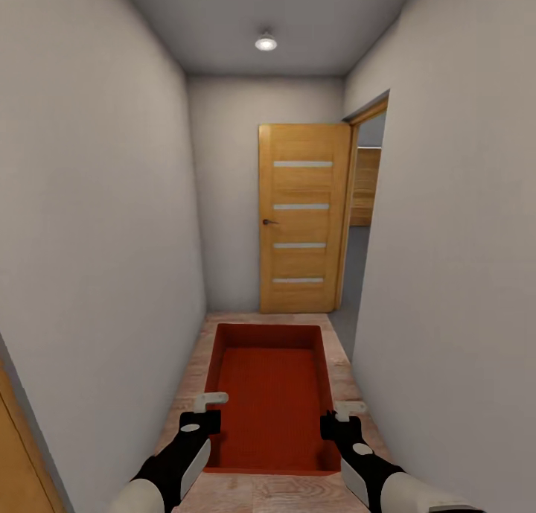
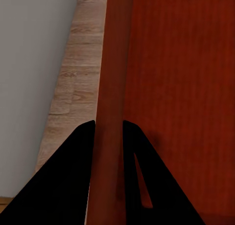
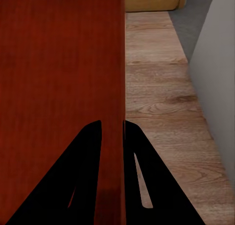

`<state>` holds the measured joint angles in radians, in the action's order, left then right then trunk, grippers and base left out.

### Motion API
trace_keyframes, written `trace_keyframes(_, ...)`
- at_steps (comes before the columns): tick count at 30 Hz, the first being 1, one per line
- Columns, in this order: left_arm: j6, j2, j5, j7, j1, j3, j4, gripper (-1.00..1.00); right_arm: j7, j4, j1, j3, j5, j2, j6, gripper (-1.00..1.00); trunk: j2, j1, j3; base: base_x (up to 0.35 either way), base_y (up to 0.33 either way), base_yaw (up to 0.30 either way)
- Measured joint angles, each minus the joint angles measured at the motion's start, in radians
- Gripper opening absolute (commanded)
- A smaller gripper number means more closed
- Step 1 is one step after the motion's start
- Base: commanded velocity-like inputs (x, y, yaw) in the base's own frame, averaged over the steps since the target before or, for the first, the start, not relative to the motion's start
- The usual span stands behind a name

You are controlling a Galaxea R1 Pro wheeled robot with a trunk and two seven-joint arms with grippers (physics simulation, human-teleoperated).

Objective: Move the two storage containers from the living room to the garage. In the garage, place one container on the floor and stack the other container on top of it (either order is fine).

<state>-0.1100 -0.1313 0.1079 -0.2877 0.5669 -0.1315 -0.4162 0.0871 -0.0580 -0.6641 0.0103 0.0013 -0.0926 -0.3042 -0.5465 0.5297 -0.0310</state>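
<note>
Left hand (image 1: 211, 411) and right hand (image 1: 336, 418) clamp opposite side walls of the storage container (image 1: 272, 394); stiff, light plastic, thin rims could slip.

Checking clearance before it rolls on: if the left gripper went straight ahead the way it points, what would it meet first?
The left gripper already clamps the storage container's side wall; straight on, that wall.

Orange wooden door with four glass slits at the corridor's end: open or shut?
Open. The orange wooden door stands swung back against the end wall, leaving a doorway on the right with grey floor beyond.
</note>
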Motion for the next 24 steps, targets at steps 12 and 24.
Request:
trace_keyframes(12, 0.001, 0.0, 0.0, 0.0, 0.0, 0.001, 0.0, -1.0, 0.0, 0.0, 0.0, 0.001, 0.0, 0.0, 0.0, -1.0, 0.0, 0.0, 0.0, 0.322, 0.0, 0.0)
trace_keyframes(24, 0.0, 0.0, 0.0, 0.0, 0.0, 0.0, -0.001, -1.0, 0.0, 0.0, 0.0, 0.0, 0.0, 0.0, -0.001, -1.0, 0.0, 0.0, 0.0, 0.322, 0.0, 0.0)
